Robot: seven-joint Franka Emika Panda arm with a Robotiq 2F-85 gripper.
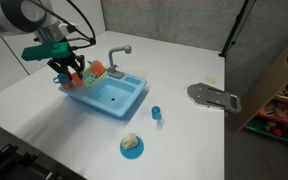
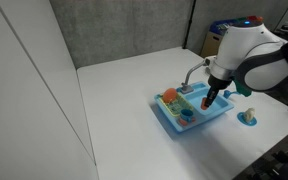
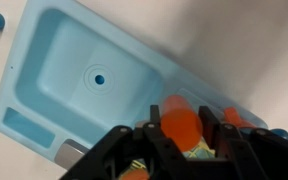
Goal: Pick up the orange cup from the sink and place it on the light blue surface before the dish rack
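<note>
White surface spreads under the toy sink, with grey panels behind it. In the wrist view the basin lies bare down to its drain, and the orange cup sits clamped between my fingers, so I judge the pick-up done. I hold the cup off the sink floor, over the end by the dish rack, well above the light blue ledge. What is left is lowering it onto that ledge in front of the rack and letting go. The cup's long axis seems to run along my fingers, near upright; which end is the mouth I cannot tell.
</note>
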